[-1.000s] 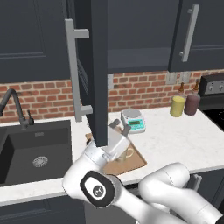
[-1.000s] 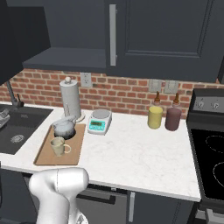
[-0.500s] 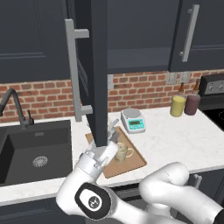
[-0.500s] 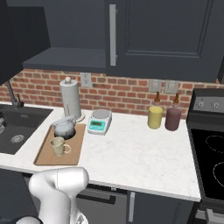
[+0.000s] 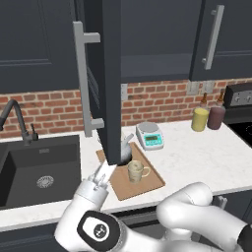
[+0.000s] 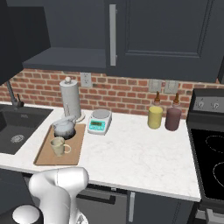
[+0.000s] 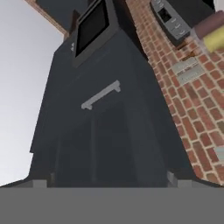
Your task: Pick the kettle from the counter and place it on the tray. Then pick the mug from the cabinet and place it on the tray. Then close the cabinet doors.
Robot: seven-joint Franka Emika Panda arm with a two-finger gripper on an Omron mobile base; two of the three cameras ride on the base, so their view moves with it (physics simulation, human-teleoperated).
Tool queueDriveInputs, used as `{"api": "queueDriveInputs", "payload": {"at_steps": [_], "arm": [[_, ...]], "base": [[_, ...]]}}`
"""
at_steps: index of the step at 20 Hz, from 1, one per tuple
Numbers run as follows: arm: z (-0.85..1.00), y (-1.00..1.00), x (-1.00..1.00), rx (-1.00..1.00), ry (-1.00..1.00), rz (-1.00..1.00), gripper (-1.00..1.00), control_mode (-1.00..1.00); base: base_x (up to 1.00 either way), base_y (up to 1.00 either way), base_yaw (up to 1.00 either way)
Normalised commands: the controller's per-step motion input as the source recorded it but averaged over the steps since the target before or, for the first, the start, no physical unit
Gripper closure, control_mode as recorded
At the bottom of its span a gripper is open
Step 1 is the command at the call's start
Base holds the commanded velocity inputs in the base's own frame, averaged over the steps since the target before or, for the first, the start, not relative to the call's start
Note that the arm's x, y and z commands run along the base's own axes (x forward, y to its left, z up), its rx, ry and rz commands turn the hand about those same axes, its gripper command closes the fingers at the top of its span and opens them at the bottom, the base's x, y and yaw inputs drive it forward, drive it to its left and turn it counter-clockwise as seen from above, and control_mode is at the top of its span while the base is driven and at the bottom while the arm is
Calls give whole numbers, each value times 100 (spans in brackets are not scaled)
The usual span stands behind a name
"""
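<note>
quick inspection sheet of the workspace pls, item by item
surface: white counter with black sink
job's things: kettle and mug both on the tray; cabinet door open
clutter: paper-towel roll, scale, yellow bottle, dark red bottle
grippers: pincer open, holding nothing, raised well above the counter, by the open door's lower end
cables: nothing seen
surroundings: brick backsplash, stove at right
</note>
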Motion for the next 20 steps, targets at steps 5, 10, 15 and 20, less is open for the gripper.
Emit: {"api": "queueDriveInputs", "payload": {"at_steps": [5, 10, 15, 20], "arm": [[-27, 37, 10, -14, 16, 0, -100, -100], [-35, 36, 12, -13, 11, 0, -100, -100], [-27, 36, 13, -11, 10, 0, -100, -100], [-3, 31, 3, -4, 7, 0, -100, -100]], "base": [[0, 0, 0], [0, 0, 0], [0, 0, 0], [0, 0, 0]]}}
